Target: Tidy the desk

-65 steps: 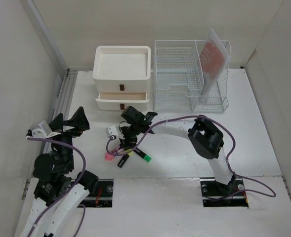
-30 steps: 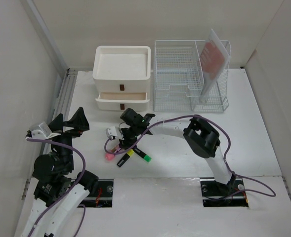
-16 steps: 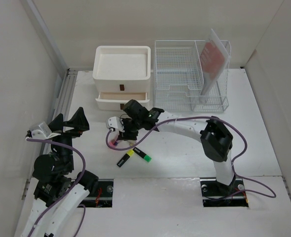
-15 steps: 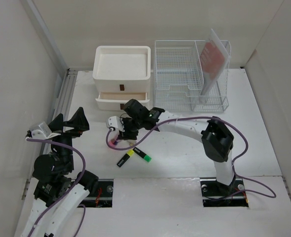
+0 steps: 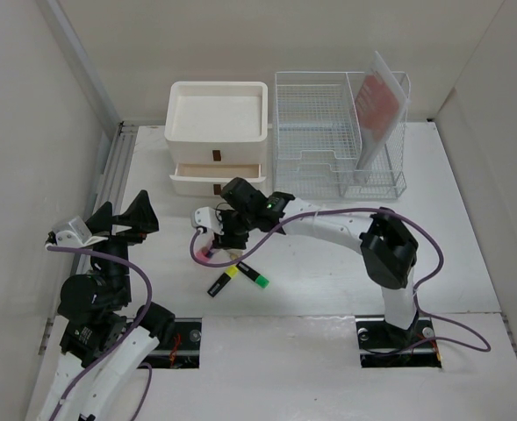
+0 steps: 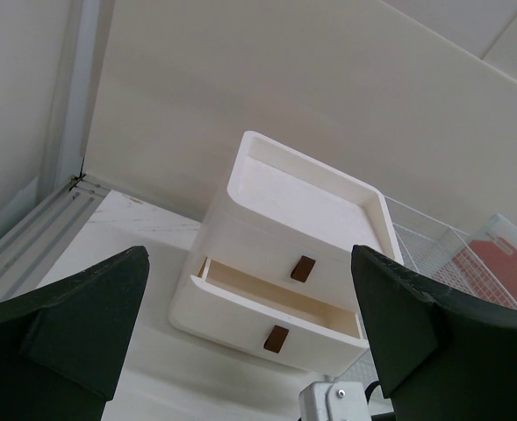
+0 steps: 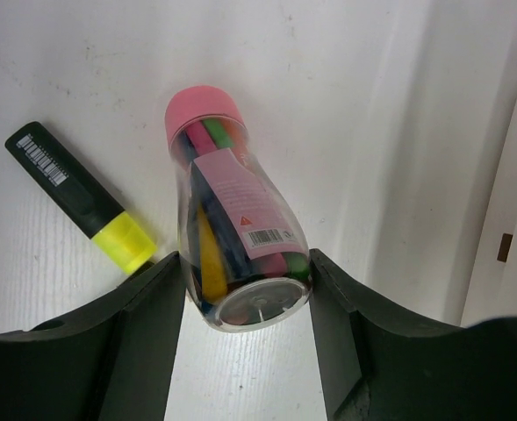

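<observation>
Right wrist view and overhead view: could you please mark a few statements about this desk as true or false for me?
1. The right hand grips a clear jar with a pink cap. True.
2. The left hand holds a highlighter. False: it is open and holds nothing.
3. Both drawers of the drawer unit are fully shut. False: the lower drawer stands ajar.
4. A black highlighter with a yellow cap lies on the desk beside the jar. True.
5. The wire rack holds nothing. False: a red and white folder stands in its right compartment.
</observation>
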You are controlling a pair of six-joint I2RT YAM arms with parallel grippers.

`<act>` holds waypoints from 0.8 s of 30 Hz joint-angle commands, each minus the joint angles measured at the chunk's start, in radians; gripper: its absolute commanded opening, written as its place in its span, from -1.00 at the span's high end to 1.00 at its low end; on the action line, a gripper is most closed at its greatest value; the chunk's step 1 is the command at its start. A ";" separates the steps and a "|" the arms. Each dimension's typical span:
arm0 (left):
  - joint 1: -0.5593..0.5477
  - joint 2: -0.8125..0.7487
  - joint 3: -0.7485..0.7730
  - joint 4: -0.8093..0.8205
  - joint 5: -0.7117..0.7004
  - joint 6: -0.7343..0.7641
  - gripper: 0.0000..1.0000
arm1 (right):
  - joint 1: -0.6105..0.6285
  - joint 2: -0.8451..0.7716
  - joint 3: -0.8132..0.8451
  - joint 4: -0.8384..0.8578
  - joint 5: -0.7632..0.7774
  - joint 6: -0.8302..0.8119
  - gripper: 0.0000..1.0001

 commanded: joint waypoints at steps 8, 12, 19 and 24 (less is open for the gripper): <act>-0.004 0.000 -0.002 0.043 -0.006 0.010 -1.00 | 0.006 -0.113 0.037 0.037 0.055 0.015 0.91; -0.004 0.000 -0.002 0.043 -0.015 0.010 -1.00 | 0.006 -0.142 0.057 0.028 0.075 0.015 0.91; -0.004 0.009 -0.002 0.043 -0.015 0.010 -1.00 | 0.006 -0.193 0.099 0.028 0.162 0.024 0.96; -0.004 0.009 -0.002 0.043 -0.015 0.010 -1.00 | -0.008 -0.225 0.151 0.028 0.195 0.034 0.96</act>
